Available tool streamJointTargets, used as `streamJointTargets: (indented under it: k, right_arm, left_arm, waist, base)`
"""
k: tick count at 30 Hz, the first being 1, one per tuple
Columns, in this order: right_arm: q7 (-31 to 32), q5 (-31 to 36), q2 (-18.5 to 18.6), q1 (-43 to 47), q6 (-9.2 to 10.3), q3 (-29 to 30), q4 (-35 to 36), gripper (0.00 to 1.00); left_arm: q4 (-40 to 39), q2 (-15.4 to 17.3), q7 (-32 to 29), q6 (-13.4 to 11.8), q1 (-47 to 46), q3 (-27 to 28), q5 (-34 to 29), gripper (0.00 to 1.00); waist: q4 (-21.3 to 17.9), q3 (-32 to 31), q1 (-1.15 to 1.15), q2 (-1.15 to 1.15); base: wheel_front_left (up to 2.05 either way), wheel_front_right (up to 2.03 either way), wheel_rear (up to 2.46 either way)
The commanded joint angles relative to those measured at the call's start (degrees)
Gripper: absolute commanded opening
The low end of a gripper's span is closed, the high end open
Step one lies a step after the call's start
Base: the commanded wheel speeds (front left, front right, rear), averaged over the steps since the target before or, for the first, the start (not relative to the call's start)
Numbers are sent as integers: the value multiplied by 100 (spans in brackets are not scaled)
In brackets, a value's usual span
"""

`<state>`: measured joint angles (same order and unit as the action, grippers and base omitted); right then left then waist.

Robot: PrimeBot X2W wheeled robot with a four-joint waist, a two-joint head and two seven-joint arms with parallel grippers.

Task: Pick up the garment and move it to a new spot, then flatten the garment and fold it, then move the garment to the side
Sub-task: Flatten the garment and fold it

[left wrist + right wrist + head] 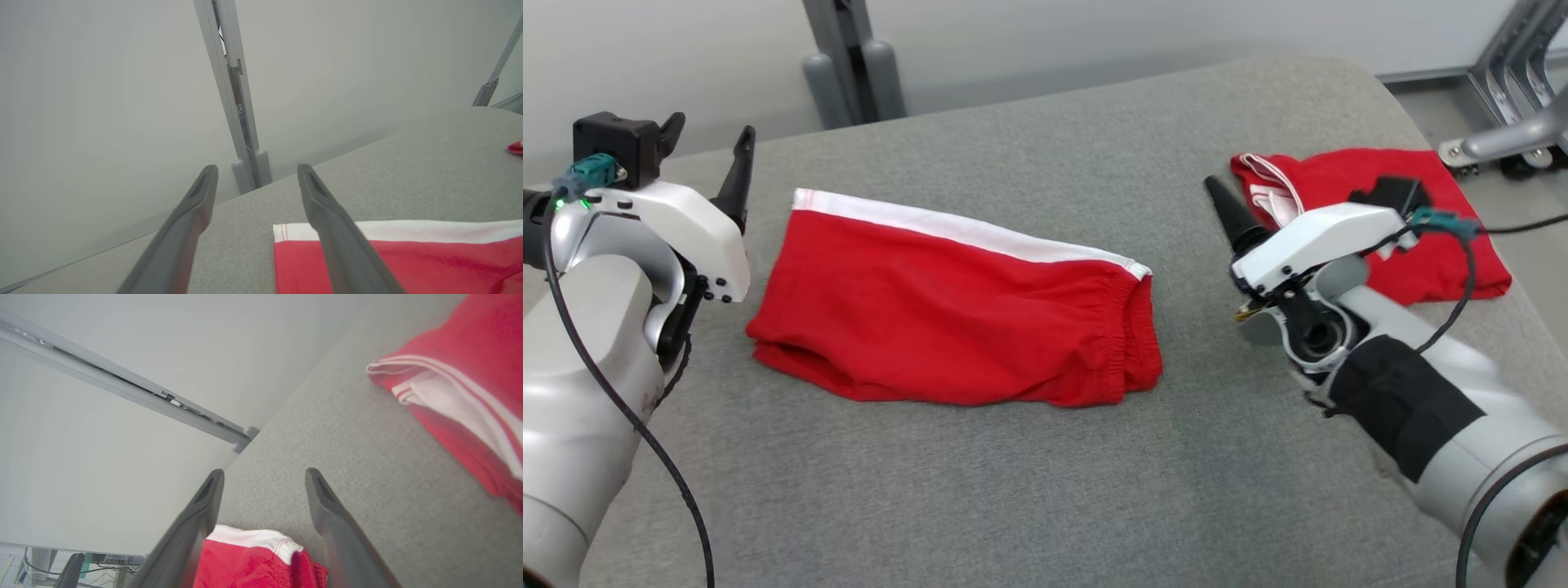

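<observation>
The shorts (947,310) lie on the grey table (1045,490), doubled over into a neat long shape, white stripe along the far edge and the gathered waistband at the end toward the right arm. The left gripper (709,135) hovers just beside the hem end of the shorts, fingers spread wide and holding nothing. The right gripper (264,473) hangs just off the waistband end, fingers likewise spread and empty. A second red garment (1331,173) lies well beyond the waistband end, on the far right side of the shorts.

The fold looks done, so the step in hand is likely pulling both grippers back clear of the shorts. If the shorts are to be moved later, each gripper should come down on its own end of the shorts and pinch through every layer, not just the top one, or the fold will peel open. Both ends should rise together and level, so the middle sags little. Carrying the shorts toward the second garment risks the two tangling; leave a clear gap from it. Lower flat, then let go with both grippers at once.
</observation>
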<state>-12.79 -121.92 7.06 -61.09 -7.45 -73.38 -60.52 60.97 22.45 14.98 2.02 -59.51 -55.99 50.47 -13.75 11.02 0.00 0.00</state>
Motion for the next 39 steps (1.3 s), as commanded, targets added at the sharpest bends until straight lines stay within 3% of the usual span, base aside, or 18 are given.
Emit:
streamJointTargets:
  k: [1,3,6,9,13,16,17,23,28,39]
  right_arm:
    - [-168,714,148,-69,-6,-9,-91,100]
    - [-239,1560,327,-163,-6,19,-222,100]
    - [-246,2840,525,-272,-6,579,-266,100]
    - [-241,4123,764,171,-6,1576,73,100]
    - [-244,5860,889,1355,-5,3344,1059,100]
    - [-244,7124,717,2484,-5,4605,1967,100]
    - [-244,7124,717,2484,-5,4605,1967,100]
    - [-234,9108,-17,4306,-5,6413,3626,100]
    - [-234,9755,-332,5100,-5,7000,4238,100]
    - [-234,9780,-400,5449,-5,7064,3999,100]
  left_arm:
    - [-240,58,17,-104,166,181,-101,100]
    - [-611,110,17,-230,336,435,-267,100]
    - [-1274,164,17,-465,742,922,-554,100]
    - [-1977,192,18,-657,1295,1453,-887,100]
    - [-2904,148,18,-884,2159,2197,-1433,100]
    - [-3533,18,18,-952,2870,2718,-1849,100]
    - [-3533,18,18,-952,2870,2718,-1849,100]
    - [-4603,-450,18,-943,4051,3625,-2801,100]
    - [-5003,-925,19,-687,4841,4184,-3363,100]
    - [-4908,-1733,19,-193,5658,4852,-4091,100]
  waist:
    - [181,-201,0,0]
    - [279,-296,0,0]
    - [421,-437,0,0]
    - [566,-582,0,0]
    - [759,-754,0,0]
    - [915,-851,0,0]
    - [915,-851,0,0]
    - [1215,-920,0,0]
    - [1378,-987,0,0]
    - [1552,-989,0,0]
  base:
    - [0,0,0]
    - [0,0,0]
    - [0,0,0]
    - [0,0,0]
    - [0,0,0]
    - [0,0,0]
    - [0,0,0]
    - [0,0,0]
    - [0,0,0]
    - [0,0,0]
